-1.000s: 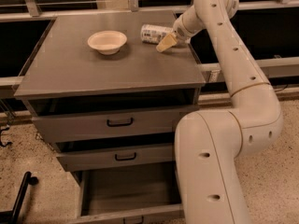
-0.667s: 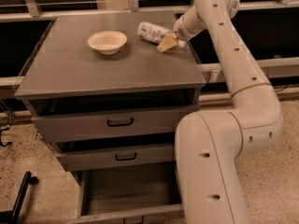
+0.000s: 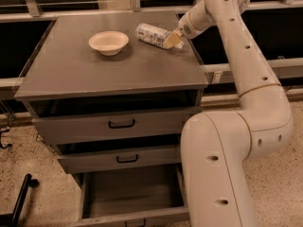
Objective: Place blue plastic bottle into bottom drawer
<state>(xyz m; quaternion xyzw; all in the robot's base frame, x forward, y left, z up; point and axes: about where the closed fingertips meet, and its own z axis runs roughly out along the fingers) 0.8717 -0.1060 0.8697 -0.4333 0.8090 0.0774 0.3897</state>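
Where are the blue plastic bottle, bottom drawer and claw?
Clear blue plastic bottle (image 3: pixel 150 34), camera view: label.
Dark grey metal bottom drawer (image 3: pixel 132 190), camera view: bare floor.
Claw (image 3: pixel 171 39), camera view: tip, at bottle's end.

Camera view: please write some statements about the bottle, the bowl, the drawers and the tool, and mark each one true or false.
1. The bottom drawer is pulled open. True.
2. The blue plastic bottle lies inside the bowl. False: it is to the right of the bowl, gripped at one end by the tool.
3. The tool is over the far right part of the cabinet top. True.
4. The bottle is already in the bottom drawer. False: it is up at the tool, over the cabinet top.
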